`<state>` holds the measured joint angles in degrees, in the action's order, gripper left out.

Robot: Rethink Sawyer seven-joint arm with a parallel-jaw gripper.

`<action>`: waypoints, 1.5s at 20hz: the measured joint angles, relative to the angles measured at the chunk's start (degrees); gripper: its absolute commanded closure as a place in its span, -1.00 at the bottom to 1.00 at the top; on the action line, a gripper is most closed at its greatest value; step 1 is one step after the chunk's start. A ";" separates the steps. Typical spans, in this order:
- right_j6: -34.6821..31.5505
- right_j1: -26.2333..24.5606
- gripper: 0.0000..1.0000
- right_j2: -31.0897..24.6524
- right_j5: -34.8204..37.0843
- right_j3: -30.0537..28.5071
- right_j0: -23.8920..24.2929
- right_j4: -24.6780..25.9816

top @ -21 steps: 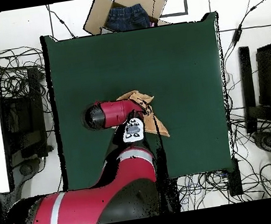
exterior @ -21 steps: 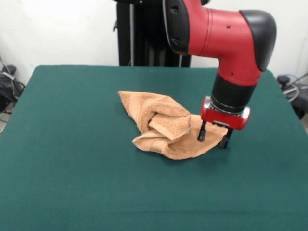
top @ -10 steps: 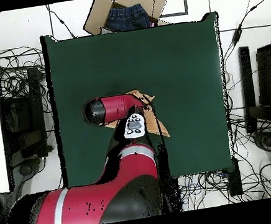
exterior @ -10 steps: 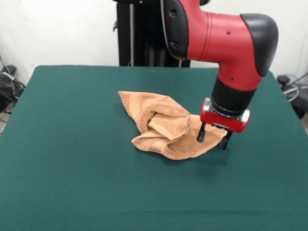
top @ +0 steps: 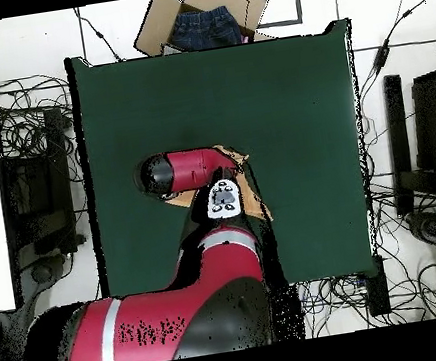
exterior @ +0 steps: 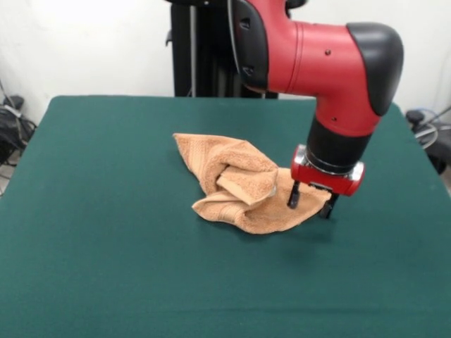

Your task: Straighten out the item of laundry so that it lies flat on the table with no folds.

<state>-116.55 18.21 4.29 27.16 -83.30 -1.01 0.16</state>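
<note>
The item of laundry, an orange-tan towel, lies crumpled in the middle of the green table, with a thick fold bunched over its centre. My gripper stands upright at the towel's right corner, open. One finger rests on the cloth. The other stands at the towel's outer edge, so the corner lies between them. In the overhead view the red arm covers most of the towel, and only small pieces of it show. The gripper is hidden there.
An open cardboard box holding blue denim sits just past the far edge of the table in the overhead view. Cables and equipment lie on the floor around the table.
The gripper has stayed at the towel's right corner in the front view, though the arm has swung a little. The towel's shape looks the same.
</note>
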 measured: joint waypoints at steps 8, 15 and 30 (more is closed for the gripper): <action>0.00 0.00 -1.00 -1.10 1.29 0.33 1.26 -0.02; 0.00 -0.13 -1.00 -1.21 1.97 0.73 1.40 -0.01; 0.00 -0.31 -1.00 -1.46 3.17 1.33 1.65 -0.01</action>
<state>-116.55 17.89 2.83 30.33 -81.98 0.64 0.16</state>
